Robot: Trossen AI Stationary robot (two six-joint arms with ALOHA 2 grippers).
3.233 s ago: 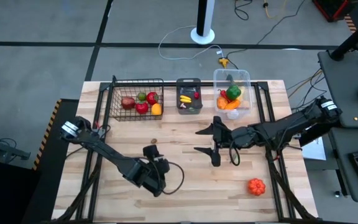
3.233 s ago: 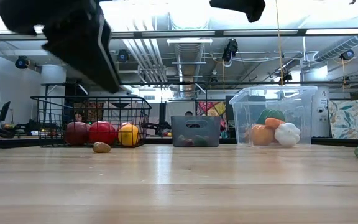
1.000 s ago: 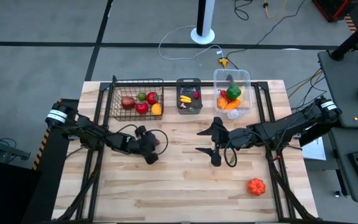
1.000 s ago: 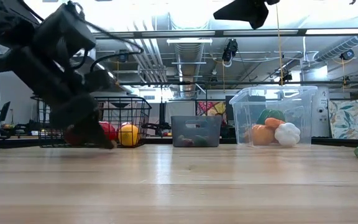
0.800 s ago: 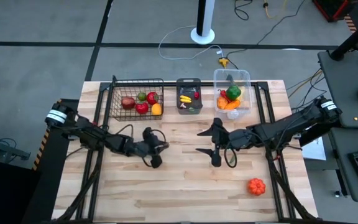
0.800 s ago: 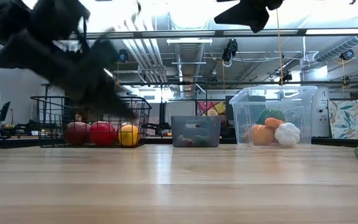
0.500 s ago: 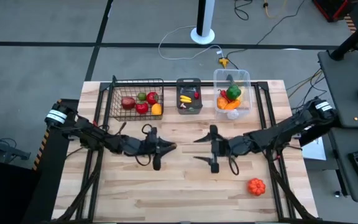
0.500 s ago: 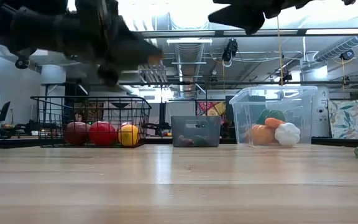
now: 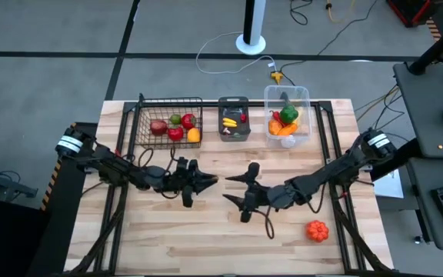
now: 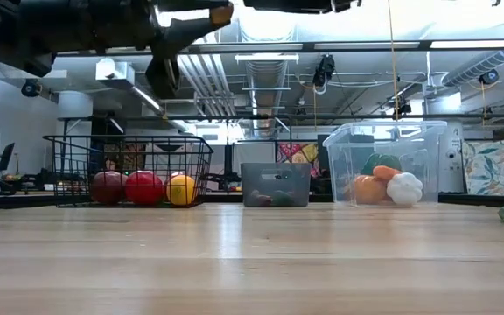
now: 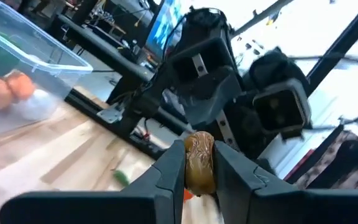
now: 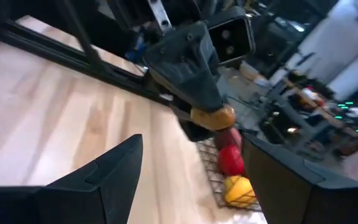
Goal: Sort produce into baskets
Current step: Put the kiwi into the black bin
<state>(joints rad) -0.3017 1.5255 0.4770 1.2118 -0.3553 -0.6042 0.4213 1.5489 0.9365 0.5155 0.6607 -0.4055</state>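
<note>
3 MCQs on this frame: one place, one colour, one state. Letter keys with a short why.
1. Where does the lone orange produce piece lie?
A. In the wire basket
B. On the bare table near the right arm
C. In the grey bin

2. What colour is the small item in the left pincer?
A. Brown-tan
B. Bright green
C. White

3. What state is the right pincer in?
A. Shut on a carrot
B. Shut on nothing
C. Open, empty, facing the left pincer

Key:
1 B: the high view shows it alone on the table, apart from the wire basket, grey bin and clear tub.
2 A: the left wrist view shows a brownish piece pinched between the fingers.
3 C: the right wrist view shows its fingers spread wide with nothing between them.
</note>
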